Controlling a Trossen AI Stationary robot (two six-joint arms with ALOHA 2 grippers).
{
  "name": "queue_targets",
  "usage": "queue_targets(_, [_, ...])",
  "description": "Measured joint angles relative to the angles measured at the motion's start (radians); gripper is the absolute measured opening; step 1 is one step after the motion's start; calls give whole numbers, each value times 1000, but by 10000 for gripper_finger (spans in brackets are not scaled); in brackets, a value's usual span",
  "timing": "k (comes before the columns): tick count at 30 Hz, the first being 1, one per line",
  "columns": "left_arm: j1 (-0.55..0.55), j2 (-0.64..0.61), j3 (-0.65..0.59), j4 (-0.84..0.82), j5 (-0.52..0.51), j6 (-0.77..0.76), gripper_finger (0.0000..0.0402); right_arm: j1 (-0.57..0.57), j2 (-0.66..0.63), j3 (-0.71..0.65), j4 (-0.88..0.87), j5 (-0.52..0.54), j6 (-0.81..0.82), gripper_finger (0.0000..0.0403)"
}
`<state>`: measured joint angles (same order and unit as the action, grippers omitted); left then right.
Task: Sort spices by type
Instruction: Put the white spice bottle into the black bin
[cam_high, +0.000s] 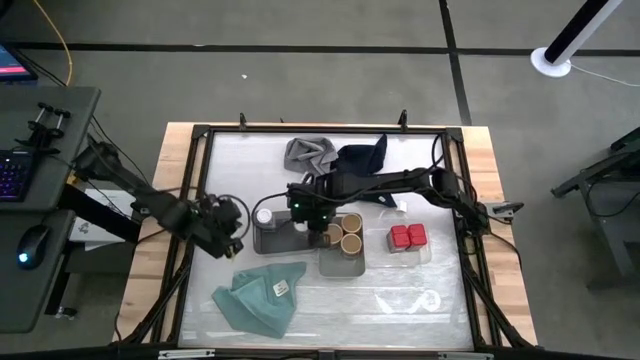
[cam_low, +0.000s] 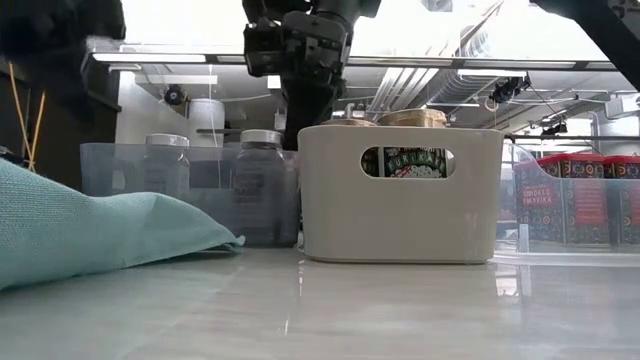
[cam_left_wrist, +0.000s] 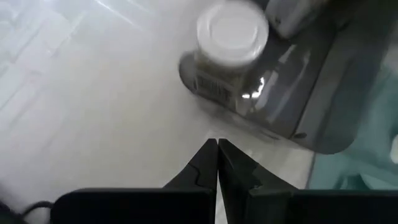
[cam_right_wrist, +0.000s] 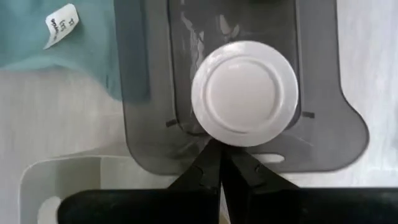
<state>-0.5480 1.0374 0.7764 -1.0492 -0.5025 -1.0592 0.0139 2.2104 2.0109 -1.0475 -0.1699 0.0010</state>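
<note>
A smoky grey tray (cam_high: 270, 241) holds two white-capped jars (cam_low: 167, 165) (cam_low: 262, 170). One of them (cam_high: 264, 214) sits in the tray's far left corner and shows in the upper middle of the left wrist view (cam_left_wrist: 231, 37). The other (cam_right_wrist: 244, 93) lies under my right gripper (cam_high: 312, 228), which is shut and points down over the tray. Three tan-topped jars (cam_high: 348, 232) stand in the beige tray (cam_low: 400, 195). Two red boxy jars (cam_high: 407, 237) stand in a clear tray to the right. My left gripper (cam_left_wrist: 217, 149) is shut above bare table, left of the smoky tray. My right gripper's shut fingertips (cam_right_wrist: 211, 158) stand right at the rim of the white cap (cam_right_wrist: 224, 138), coming from above. I cannot tell whether they touch it. The jar stands upright on the smoky tray's floor.
A teal cloth (cam_high: 262, 295) lies near the table's near edge, left of the middle. A grey cloth (cam_high: 310, 153) and a navy cloth (cam_high: 362, 155) lie at the far side. The clear tray (cam_high: 425, 255) holds the red jars. The black frame (cam_high: 195, 200) bounds the white work surface.
</note>
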Motion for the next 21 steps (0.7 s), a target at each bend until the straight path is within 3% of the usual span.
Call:
queue_targets(11, [-62, 13, -264, 462, -15, -5, 0, 0, 41, 1, 135, 4, 2, 0])
queue_targets(21, [-61, 12, -340, 558, -23, -3, 0, -1, 57, 1, 237, 41, 6, 0])
